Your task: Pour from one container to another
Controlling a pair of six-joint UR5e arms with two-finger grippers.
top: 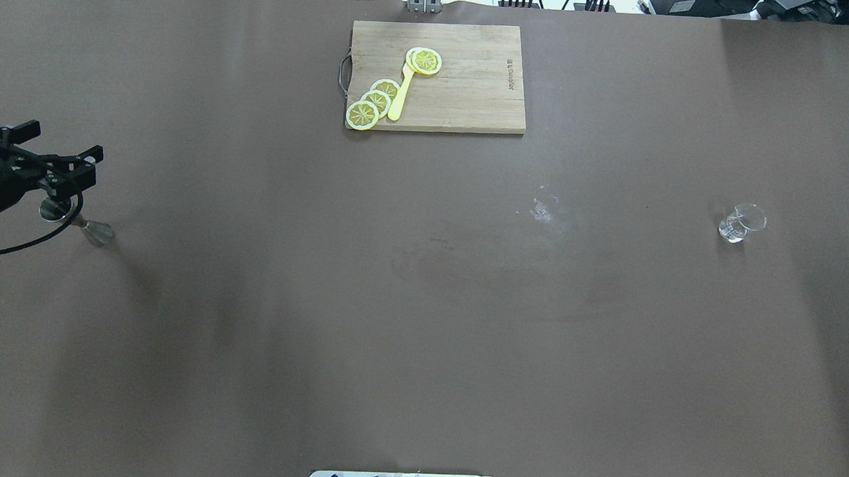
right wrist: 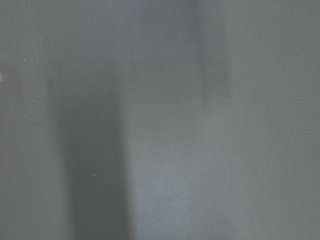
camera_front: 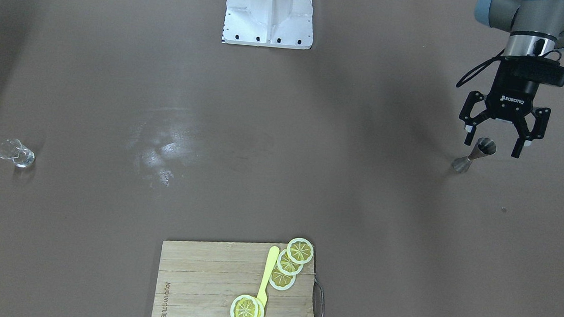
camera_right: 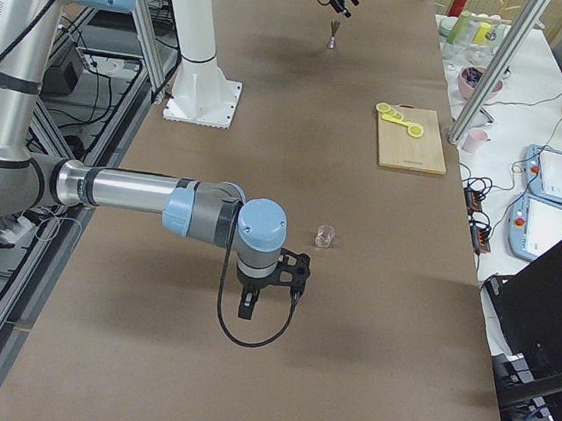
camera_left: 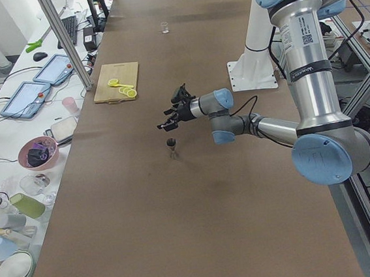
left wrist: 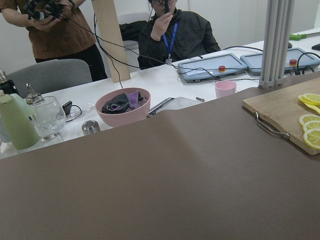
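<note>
The steel jigger (camera_front: 476, 155) stands upright on the brown table at my left end, also seen in the overhead view (top: 74, 219). My left gripper (camera_front: 492, 145) hovers just above and slightly behind it, open, with nothing between its fingers (top: 77, 157). The clear glass cup (camera_front: 17, 152) stands far across the table at the other end (top: 740, 222). My right gripper (camera_right: 271, 288) shows only in the exterior right view, pointing down near the glass (camera_right: 324, 236); it is open. The right wrist view is a grey blur.
A wooden cutting board (top: 467, 75) with lemon slices (top: 373, 104) and a yellow knife lies at the table's far middle edge. The white robot base (camera_front: 269, 14) stands at the near edge. A pink bowl (left wrist: 123, 105) and cups sit on the side table.
</note>
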